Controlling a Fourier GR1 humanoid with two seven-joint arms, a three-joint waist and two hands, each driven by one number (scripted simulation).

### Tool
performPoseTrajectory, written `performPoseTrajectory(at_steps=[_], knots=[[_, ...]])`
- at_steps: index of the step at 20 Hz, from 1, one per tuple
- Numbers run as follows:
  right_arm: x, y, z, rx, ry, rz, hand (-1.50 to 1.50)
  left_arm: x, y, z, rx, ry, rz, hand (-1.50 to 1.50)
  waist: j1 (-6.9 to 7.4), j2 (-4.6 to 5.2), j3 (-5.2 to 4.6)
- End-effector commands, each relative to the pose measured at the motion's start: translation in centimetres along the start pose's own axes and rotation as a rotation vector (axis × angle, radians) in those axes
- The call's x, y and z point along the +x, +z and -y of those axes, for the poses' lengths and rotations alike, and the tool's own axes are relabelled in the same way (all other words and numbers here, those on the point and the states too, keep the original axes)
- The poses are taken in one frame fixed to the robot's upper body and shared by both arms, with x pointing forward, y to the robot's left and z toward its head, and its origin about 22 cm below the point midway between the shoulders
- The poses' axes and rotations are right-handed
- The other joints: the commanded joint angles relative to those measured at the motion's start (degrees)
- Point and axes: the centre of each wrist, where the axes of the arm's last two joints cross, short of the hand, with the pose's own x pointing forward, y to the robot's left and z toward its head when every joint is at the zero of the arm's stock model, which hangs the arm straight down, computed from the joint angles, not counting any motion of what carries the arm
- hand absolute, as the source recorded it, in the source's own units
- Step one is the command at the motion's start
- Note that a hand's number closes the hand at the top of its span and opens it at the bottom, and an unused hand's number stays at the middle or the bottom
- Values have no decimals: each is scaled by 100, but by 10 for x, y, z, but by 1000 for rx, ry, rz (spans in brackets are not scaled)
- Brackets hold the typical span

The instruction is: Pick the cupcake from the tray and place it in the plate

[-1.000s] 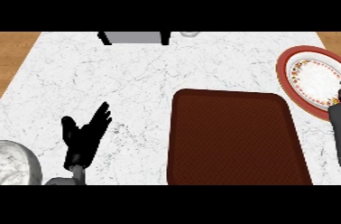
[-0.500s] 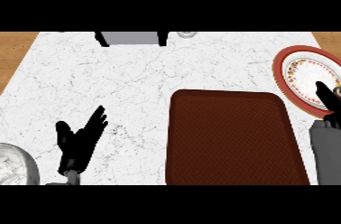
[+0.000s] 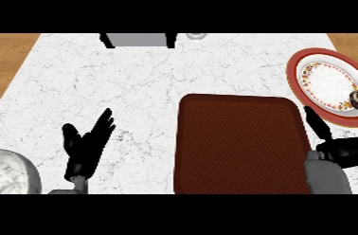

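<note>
White marble, veined in grey, makes up the bench (image 3: 140,87), with wood shown past its left and right far corners. A dark red tray (image 3: 241,144) is laid toward the near right of the bench, and nothing is seen on its bare surface. A round plate (image 3: 308,75) with a red rim and a patterned band is set at the right edge of the bench, just beyond the tray's far right corner. The cupcake (image 3: 353,98) is seen as a small dark shape on the plate's right side (cut off by the edge of the view, so little of it can be made out). The right robot hand (image 3: 328,139) is placed over the tray's right edge, just short of the plate, one finger extended toward it; nothing is held. The left robot hand (image 3: 85,146) is rested open near the near left corner, fingers straight. A grey bowl (image 3: 15,175) is partly visible at the near left corner. A grey box (image 3: 138,40) is stood at the far edge.
</note>
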Motion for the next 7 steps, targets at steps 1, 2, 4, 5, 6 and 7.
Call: performPoseTrajectory(at_steps=[1, 2, 4, 5, 6, 7], knots=[[-12, 24, 20, 31, 31, -20, -150, -5, -8, 3, -1, 2, 3, 0, -21, -3, -7], [-10, 32, 23, 12, 10, -21, -150, -3, -5, -3, 9, -12, 2, 0, -11, -3, -7], [-19, 31, 14, 1, 32, -22, -150, -16, 1, -7, 3, -4, 14, 0, 13, 5, -1], [-6, 32, 21, 16, 17, -24, -150, -9, 1, 9, -5, -1, 0, 0, 5, 1, -4], [-14, 38, 9, 13, 40, -11, -150, -5, -9, -11, 3, 3, 2, 0, 12, 6, -2], [-11, 53, 8, 39, 33, -25, -150, -7, -8, -8, 2, -8, -2, 0, 14, 4, -4]])
